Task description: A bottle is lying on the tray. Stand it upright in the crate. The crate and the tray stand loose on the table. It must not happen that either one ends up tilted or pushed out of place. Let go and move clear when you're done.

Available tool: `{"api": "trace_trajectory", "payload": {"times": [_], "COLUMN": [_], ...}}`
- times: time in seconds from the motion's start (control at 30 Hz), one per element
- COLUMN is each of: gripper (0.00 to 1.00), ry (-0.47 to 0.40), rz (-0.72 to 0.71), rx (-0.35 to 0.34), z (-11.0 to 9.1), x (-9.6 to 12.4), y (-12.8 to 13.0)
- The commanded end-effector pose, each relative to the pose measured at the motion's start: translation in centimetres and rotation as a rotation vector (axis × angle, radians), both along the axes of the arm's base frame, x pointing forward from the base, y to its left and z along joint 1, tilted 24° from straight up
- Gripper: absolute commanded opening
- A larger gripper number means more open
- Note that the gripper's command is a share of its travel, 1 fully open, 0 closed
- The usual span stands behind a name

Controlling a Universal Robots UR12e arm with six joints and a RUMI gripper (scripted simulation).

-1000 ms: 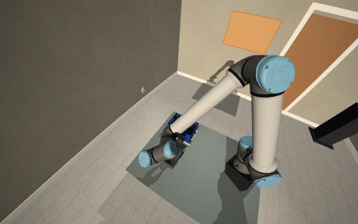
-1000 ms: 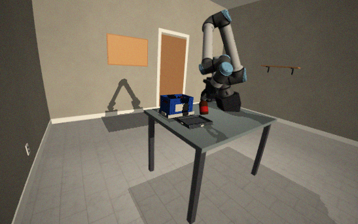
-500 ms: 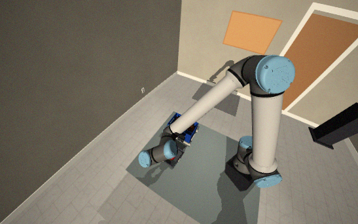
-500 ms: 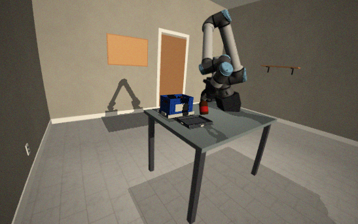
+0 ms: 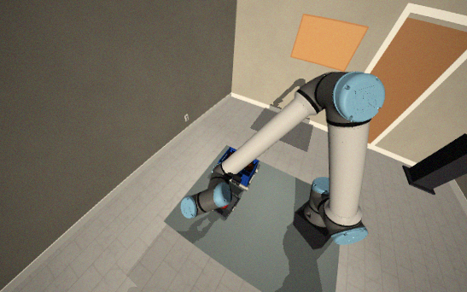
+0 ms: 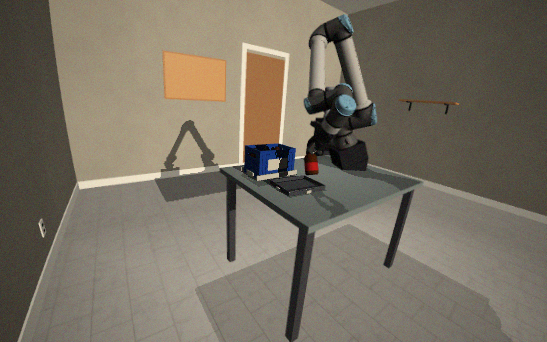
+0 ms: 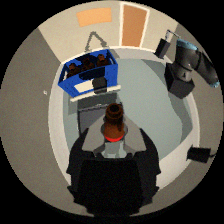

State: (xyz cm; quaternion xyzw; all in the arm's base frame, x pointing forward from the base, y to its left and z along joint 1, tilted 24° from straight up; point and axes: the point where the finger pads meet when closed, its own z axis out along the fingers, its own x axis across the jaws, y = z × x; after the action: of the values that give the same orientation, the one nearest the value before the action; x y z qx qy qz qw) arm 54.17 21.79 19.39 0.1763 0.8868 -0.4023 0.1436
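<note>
The brown bottle with a red label [image 6: 311,165] [image 7: 114,126] is held about upright, neck up, in the air beside the crate. My gripper [image 6: 312,151] [image 7: 114,114] is shut on it around the upper part; the jaws hide some of the bottle. The blue crate [image 6: 255,163] [image 7: 112,79] [image 5: 249,178] stands to the left of the bottle in the exterior view and ahead to the left in the wrist view. The black tray [image 6: 296,192] [image 7: 88,120] lies flat beside the crate, with no bottle on it. The bottle's height above the table is hard to tell.
Several brown bottles [image 7: 88,63] stand inside the crate; its free compartments are hard to make out. The crate has a pale strip [image 7: 95,93] along its base on the tray side. The arm's base [image 6: 350,156] stands on the table behind the bottle.
</note>
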Motion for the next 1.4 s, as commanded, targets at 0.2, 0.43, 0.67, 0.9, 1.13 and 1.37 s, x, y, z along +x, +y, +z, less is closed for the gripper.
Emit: {"api": "trace_trajectory", "payload": {"times": [0.2,0.43,0.67,0.9,1.13,1.37], "gripper": [0.0,0.0,0.0,0.0,0.0,0.0], "ry": [-0.001,-0.001,-0.001,-0.001,-0.001,-0.001], "rz": [0.0,0.0,0.0,0.0,0.0,0.0], "rx": [0.001,0.001,0.001,0.001,0.001,0.001], "z": [0.07,0.07,0.1,0.13,0.18,0.22], "x": [0.03,0.02,0.01,-0.01,-0.05,-0.08], "y": [0.03,0.01,-0.13,-0.31,-0.62,-0.89]}}
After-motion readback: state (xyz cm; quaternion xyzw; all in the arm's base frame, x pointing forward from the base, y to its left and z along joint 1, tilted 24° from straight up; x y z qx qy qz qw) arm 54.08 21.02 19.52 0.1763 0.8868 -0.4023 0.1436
